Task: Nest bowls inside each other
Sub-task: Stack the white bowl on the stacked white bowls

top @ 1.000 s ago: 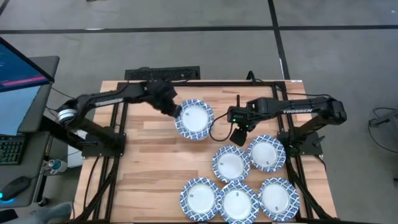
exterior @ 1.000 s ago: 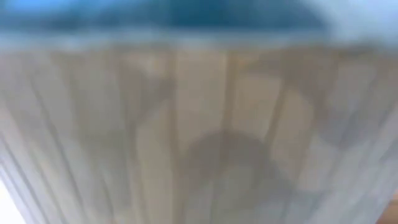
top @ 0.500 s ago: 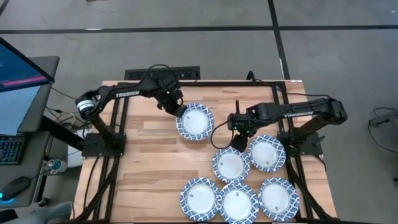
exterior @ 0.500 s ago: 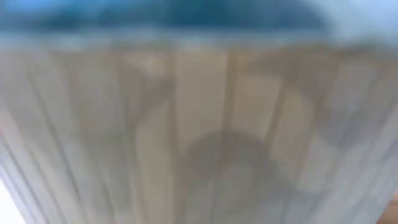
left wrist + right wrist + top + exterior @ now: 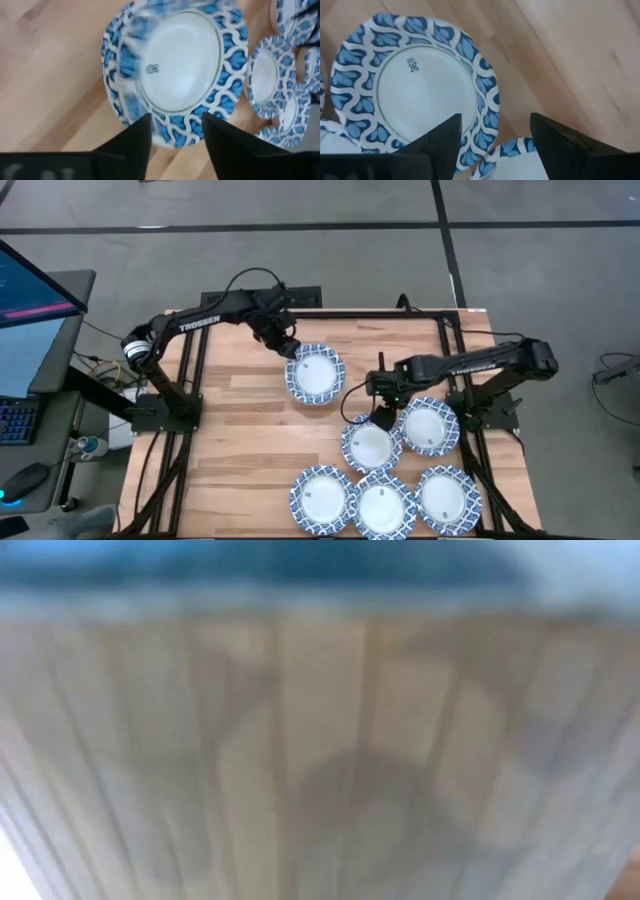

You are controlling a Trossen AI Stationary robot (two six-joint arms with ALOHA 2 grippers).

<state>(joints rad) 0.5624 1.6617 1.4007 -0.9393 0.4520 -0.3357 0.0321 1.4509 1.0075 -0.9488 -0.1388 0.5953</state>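
While parted: both grippers (image 5: pixel 291 352) (image 5: pixel 384 418) over bowls (image 5: pixel 371 444).

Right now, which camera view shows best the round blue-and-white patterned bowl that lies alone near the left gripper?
The left wrist view: the lone blue-and-white patterned bowl fills the picture, with its lattice rim and dark centre mark clear. The high view shows it small, apart from the five others. The low view is only blur. The right wrist view shows a different bowl.
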